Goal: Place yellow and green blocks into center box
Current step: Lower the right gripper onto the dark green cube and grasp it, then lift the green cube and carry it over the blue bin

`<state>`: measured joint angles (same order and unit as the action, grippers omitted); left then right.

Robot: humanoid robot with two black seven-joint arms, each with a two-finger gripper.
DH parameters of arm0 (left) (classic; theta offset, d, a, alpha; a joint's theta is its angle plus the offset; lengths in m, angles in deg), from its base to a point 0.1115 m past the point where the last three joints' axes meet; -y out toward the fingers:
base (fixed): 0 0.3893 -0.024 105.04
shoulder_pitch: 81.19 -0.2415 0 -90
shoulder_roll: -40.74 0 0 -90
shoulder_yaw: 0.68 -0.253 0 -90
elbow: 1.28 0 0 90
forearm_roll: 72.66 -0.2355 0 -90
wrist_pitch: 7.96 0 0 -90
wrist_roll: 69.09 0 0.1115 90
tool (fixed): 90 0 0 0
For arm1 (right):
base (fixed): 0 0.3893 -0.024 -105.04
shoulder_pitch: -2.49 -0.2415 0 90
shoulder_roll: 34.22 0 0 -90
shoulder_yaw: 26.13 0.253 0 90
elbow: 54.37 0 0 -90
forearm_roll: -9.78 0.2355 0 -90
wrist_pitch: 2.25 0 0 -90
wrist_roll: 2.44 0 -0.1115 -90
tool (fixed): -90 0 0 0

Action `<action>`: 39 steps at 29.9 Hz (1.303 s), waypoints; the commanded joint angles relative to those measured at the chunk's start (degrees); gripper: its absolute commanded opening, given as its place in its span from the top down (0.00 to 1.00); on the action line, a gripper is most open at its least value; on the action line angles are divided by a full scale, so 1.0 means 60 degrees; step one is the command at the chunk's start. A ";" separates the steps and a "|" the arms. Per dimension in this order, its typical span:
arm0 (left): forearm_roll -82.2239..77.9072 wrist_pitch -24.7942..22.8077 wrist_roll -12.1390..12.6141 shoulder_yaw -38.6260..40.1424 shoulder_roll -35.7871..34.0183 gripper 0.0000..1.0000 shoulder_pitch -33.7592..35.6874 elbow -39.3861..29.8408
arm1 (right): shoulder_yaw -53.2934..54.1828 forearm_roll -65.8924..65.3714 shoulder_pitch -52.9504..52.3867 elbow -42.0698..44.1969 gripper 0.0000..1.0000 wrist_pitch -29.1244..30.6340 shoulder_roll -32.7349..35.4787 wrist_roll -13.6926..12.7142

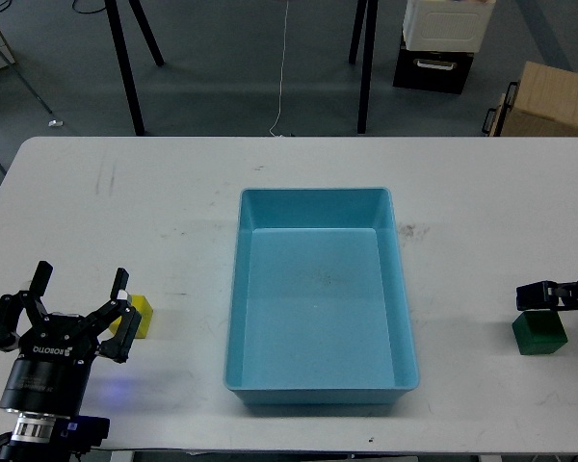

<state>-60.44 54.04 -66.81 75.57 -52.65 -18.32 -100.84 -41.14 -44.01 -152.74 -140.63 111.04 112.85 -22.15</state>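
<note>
The yellow block (143, 316) lies on the white table left of the blue box (316, 194), partly hidden behind my left gripper. My left gripper (82, 289) is open and empty, its right finger just in front of the yellow block. The green block (539, 335) lies near the table's right edge. My right gripper (551, 295) comes in from the right edge, just above and behind the green block. Only a dark part of it shows, so its fingers cannot be told apart. The box is empty.
The white table (173, 221) ends a little below the box's near wall. Beyond its far edge stand black stand legs (125, 67), a cardboard box (549, 101) and a black and white case (443, 43) on the floor.
</note>
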 commanded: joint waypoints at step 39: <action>-0.0015 0.0000 -0.0043 -0.0228 0.0140 0.00 0.0083 0.0349 | -0.1234 0.5333 -0.4861 0.0912 0.99 -0.1478 -0.5257 0.0093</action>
<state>-60.49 54.04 -66.89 74.20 -51.91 -17.72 -98.74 -45.39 -12.47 -180.21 -140.74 104.08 92.53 -21.65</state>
